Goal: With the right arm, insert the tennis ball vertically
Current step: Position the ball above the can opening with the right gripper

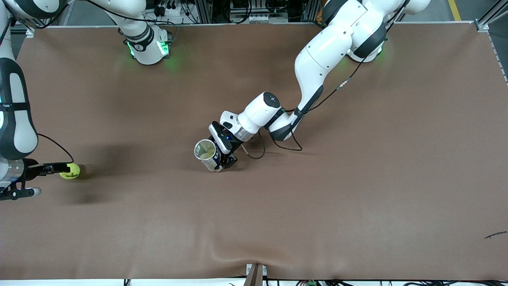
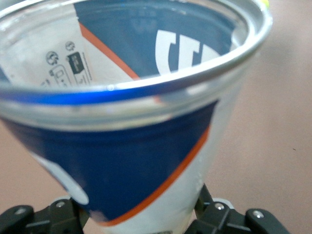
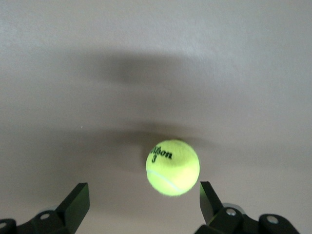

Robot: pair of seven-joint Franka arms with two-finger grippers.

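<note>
A yellow-green tennis ball (image 1: 70, 171) (image 3: 173, 167) lies on the brown table toward the right arm's end. My right gripper (image 1: 54, 169) (image 3: 142, 196) is above it and open. The ball sits just ahead of the fingertips (image 3: 78, 197), closer to one finger, and touches neither. At mid-table a clear tube can (image 1: 206, 153) (image 2: 146, 146) with a blue, white and orange label has its open mouth facing up. My left gripper (image 1: 224, 159) (image 2: 146, 220) is shut on the can's lower part. The can looks yellow-green inside.
Both arm bases (image 1: 149, 47) stand along the table edge farthest from the front camera. A black cable (image 1: 278, 145) loops under the left wrist. A small dark mark (image 1: 496, 235) lies near the front edge at the left arm's end, and a bracket (image 1: 256, 273) sits mid front edge.
</note>
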